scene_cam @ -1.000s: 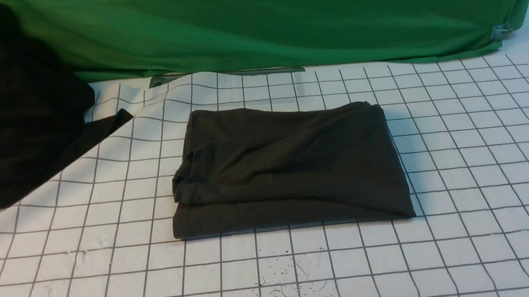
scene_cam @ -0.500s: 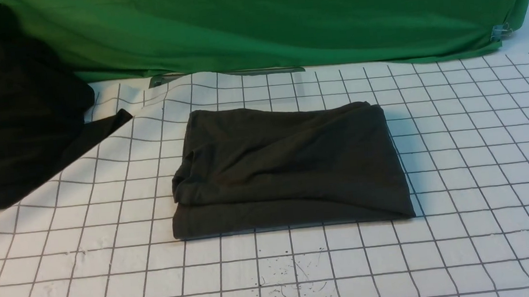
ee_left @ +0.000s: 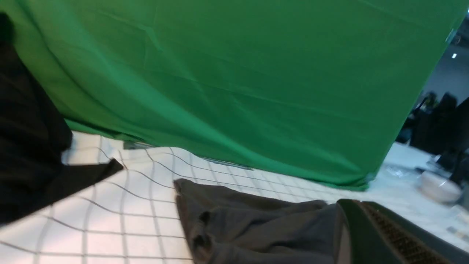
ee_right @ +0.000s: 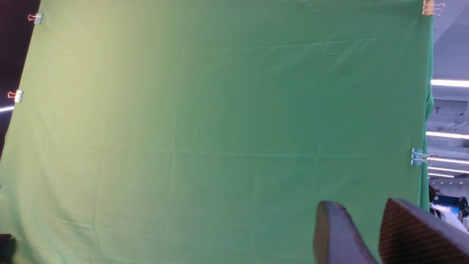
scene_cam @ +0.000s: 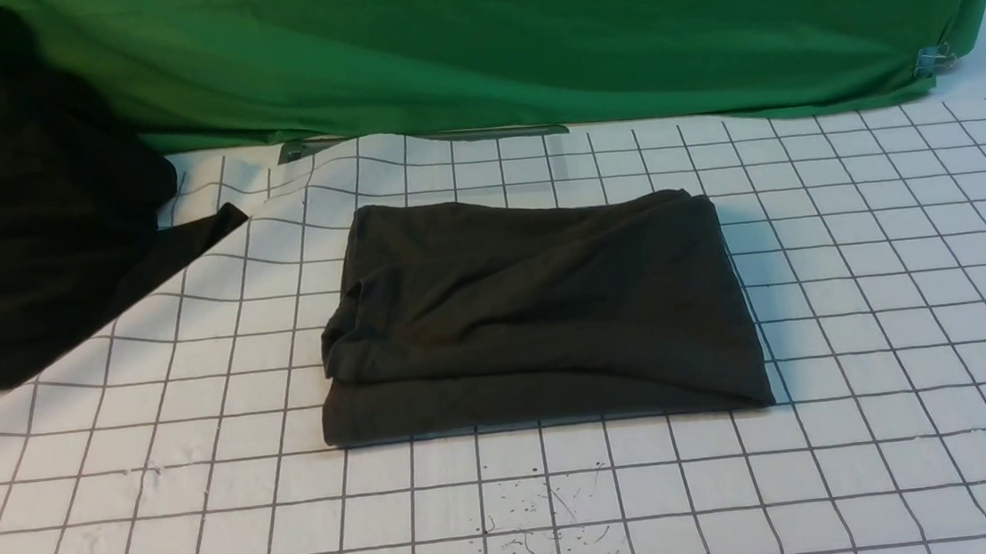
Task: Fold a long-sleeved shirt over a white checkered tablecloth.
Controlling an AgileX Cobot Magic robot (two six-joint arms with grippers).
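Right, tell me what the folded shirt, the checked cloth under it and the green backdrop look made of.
Long-sleeved shirt: likely soft matte knit jersey; it folds in rounded creases. White checkered tablecloth: probably thin woven fabric, matte; its grid lines ripple over wrinkles. Green backdrop: plain matte cloth hanging in loose drapes.

This place looks like a robot recording stand inside a big office or lab hall. A green cloth (scene_cam: 525,33) hangs as a backdrop at the far side of the table, and binder clips (ee_right: 417,157) hold its edges on a frame. A checkered tablecloth (scene_cam: 907,321) covers the table as a work surface. Past the right edge of the backdrop, the wrist views show a wide room with long ceiling lamps (ee_right: 449,83), a monitor (ee_right: 445,209) and dark chairs or figures (ee_left: 439,121), all blurred.
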